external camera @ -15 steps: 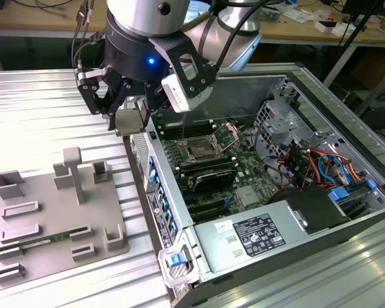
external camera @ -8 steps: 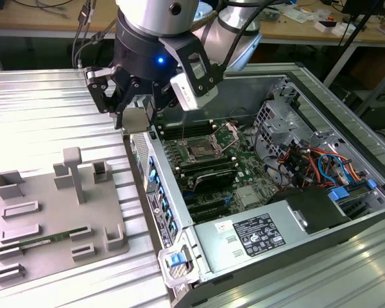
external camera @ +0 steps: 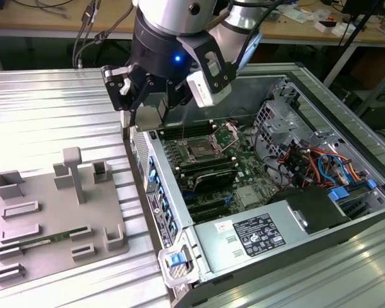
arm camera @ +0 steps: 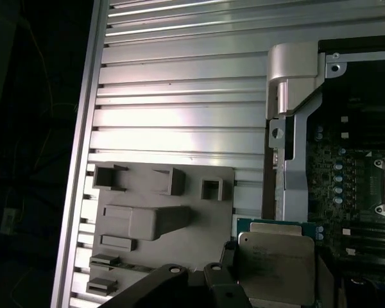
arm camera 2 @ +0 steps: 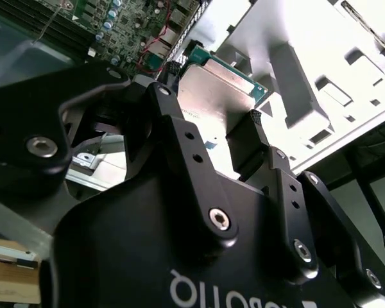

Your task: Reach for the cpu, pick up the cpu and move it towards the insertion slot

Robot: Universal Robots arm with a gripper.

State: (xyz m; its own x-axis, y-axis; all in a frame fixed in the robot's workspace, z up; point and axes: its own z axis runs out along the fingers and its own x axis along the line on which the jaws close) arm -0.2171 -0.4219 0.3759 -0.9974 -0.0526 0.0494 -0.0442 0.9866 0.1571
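Your gripper (external camera: 147,102) is clamped on the cpu (arm camera 2: 218,96), carrying it over the computer case's rim (external camera: 136,144); the insertion slot (external camera: 199,152) lies inside, so the carry needs finishing.

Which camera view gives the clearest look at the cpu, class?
The first wrist view: the cpu shows its metal top face-on, with its green rim, held by the end effector. The second wrist view shows it at a slant behind the fingers. The exterior view shows just a pale square under the end effector.
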